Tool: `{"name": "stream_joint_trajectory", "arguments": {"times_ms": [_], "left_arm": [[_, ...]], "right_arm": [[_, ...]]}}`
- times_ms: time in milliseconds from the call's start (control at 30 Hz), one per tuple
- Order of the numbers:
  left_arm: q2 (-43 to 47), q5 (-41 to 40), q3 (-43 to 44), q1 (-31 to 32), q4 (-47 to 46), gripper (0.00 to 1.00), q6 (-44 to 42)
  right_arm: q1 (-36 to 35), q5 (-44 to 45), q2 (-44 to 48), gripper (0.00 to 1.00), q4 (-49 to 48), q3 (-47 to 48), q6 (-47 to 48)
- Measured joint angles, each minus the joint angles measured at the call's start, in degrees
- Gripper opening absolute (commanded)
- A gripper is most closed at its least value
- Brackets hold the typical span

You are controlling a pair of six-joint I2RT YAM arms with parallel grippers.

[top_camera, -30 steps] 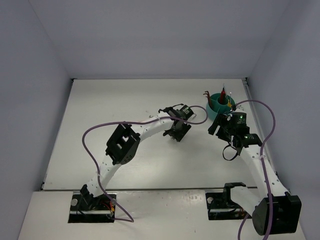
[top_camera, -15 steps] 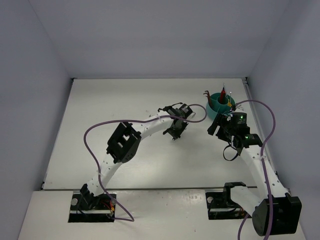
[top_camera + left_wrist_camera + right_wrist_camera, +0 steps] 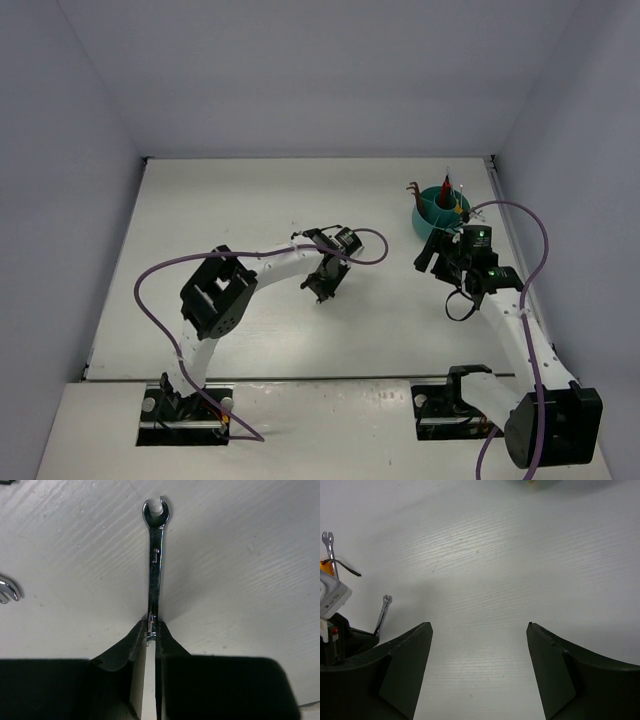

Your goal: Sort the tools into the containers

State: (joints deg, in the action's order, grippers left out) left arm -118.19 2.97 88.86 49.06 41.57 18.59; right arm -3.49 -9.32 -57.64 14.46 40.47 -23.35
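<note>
My left gripper is shut on the end of a silver wrench, whose open-ended head points away from the fingers over the white table. In the top view this gripper is at mid table. The teal cup stands at the back right with a red-handled tool and an orange-handled one upright in it. My right gripper is open and empty over bare table, just in front of the cup. The held wrench also shows in the right wrist view.
The head of a second silver wrench lies at the left edge of the left wrist view. In the right wrist view another wrench, a dark hex key and something orange lie at far left. Grey walls enclose the table.
My left gripper has moved left and toward the near edge, away from the cup, with the wrench in it. The right arm has barely moved.
</note>
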Motion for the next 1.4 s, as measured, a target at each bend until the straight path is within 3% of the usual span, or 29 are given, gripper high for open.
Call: {"name": "stream_joint_trajectory", "arguments": {"times_ms": [267, 800, 933, 1000, 1067, 1400], "left_arm": [[0.2, -1.2, -0.3, 0.0, 1.3, 0.29, 1.0], [-5.3, 0.6, 8.4, -0.4, 4.1, 0.31, 0.9], [-5.5, 1.6, 8.6, -0.8, 4.1, 0.24, 1.0], [-5.6, 2.1, 8.6, -1.2, 4.1, 0.07, 1.1], [-5.6, 2.8, 8.6, -1.6, 4.1, 0.01, 1.0], [-5.6, 5.3, 8.8, -3.1, 4.0, 0.0, -0.6]], "right_arm": [[0.0, 0.0, -1.3, 0.74, 0.0, 0.0, 0.9], [0.0, 0.0, -1.3, 0.75, 0.0, 0.0, 1.8], [0.0, 0.0, -1.2, 0.75, 0.0, 0.0, 1.8], [0.0, 0.0, -1.2, 0.75, 0.0, 0.0, 1.9], [0.0, -0.1, -1.2, 0.75, 0.0, 0.0, 2.0], [-1.1, -2.6, -1.9, 0.77, 0.0, 0.3, 2.2]]}}
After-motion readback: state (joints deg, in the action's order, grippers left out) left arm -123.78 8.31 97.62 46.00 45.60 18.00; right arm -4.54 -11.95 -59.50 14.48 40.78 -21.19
